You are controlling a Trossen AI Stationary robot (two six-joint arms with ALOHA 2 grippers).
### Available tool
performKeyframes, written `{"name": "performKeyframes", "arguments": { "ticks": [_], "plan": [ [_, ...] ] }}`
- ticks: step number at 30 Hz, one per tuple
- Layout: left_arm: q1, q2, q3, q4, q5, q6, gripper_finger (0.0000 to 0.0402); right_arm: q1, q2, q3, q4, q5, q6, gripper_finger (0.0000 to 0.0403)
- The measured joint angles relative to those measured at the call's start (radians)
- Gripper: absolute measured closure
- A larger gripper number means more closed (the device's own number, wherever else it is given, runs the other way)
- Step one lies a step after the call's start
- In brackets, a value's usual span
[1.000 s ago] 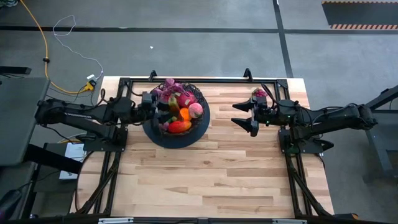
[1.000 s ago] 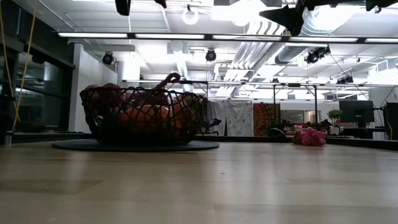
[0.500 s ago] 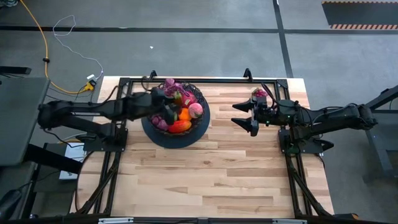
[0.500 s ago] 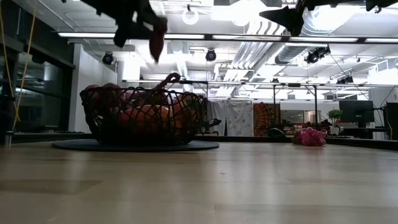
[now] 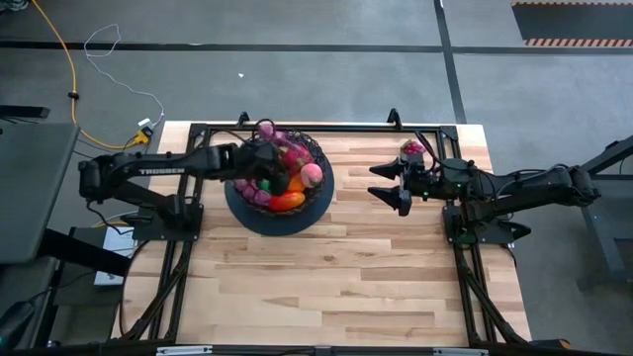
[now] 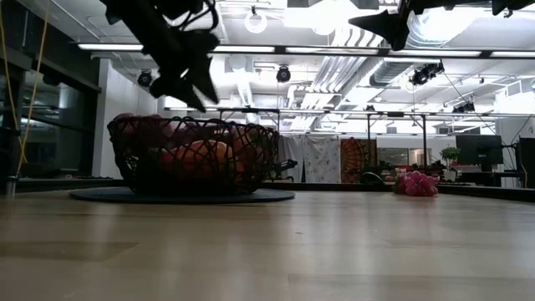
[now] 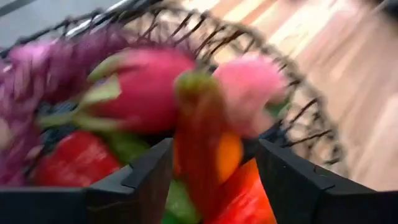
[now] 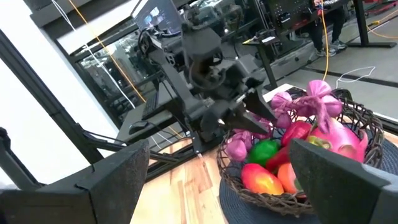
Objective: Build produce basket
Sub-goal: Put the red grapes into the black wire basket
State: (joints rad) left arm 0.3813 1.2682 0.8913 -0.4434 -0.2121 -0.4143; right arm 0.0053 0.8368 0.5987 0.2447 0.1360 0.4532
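Observation:
The black wire basket (image 5: 323,190) (image 6: 192,159) stands on a dark round mat at the table's far middle, heaped with produce: purple grapes (image 7: 37,74), a pink-red fruit (image 7: 137,87), a red-orange mango (image 5: 285,201). My left gripper (image 5: 262,170) (image 6: 191,82) hangs just above the heap, pointing down, open. A long red-orange piece with a green tip (image 7: 198,143) stands between its fingers, a gap showing on either side. My right gripper (image 5: 389,184) hovers open over the table, right of the basket.
A pink grape bunch (image 5: 413,148) (image 6: 415,184) lies on the table by its far right corner, just beyond the right gripper. The wooden table (image 5: 336,277) stretches bare toward the near edge. A black frame runs along the far edge.
My left gripper has moved from the basket's left rim rightward over the heap and come down toward it. Half a second ago a long red piece hung from its fingers in the low view; now the fingers stand spread and nothing hangs below them.

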Motion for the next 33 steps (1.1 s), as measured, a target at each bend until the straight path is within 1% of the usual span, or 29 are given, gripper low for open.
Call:
{"name": "performKeyframes", "arguments": {
  "ticks": [5,7,10,14,17,21,25,29,31,33],
  "plan": [
    [0.001,-0.03,0.052,0.067,0.095,-0.019,0.0165,0.0,0.0,0.0,0.0,0.0,0.02,0.0029],
    [-0.005,-0.069,0.077,0.094,0.111,-0.021,0.0163,0.0,0.0,0.0,0.001,0.006,0.019,0.0029],
    [-0.031,-0.144,0.082,0.194,0.113,-0.021,0.0164,0.0,0.0,0.0,0.009,0.028,0.018,0.0029],
    [-0.112,-0.246,0.039,0.41,0.077,-0.017,0.0164,0.0,0.0,0.0,0.009,0.046,0.018,0.0029],
    [-0.187,-0.294,-0.031,0.566,0.015,0.015,0.0165,0.0,0.0,0.0,0.009,0.047,0.018,0.0029],
    [-0.26,-0.328,-0.138,0.698,-0.058,0.027,0.0165,0.0,0.0,0.0,0.008,0.047,0.018,0.0029],
    [-0.301,-0.338,-0.199,0.776,-0.061,0.024,0.0165,0.0,0.0,0.0,0.009,0.048,0.019,0.0029],
    [-0.315,-0.339,-0.204,0.788,-0.061,-0.001,0.0165,0.0,0.0,0.0,0.008,0.049,0.041,0.0029],
    [-0.315,-0.338,-0.204,0.787,-0.061,-0.002,0.0165,0.0,0.0,0.0,0.008,0.072,0.06,0.0029],
    [-0.315,-0.338,-0.204,0.787,-0.064,0.002,0.0165,-0.002,0.001,0.001,0.006,0.117,0.118,0.0029]
  ]
}}
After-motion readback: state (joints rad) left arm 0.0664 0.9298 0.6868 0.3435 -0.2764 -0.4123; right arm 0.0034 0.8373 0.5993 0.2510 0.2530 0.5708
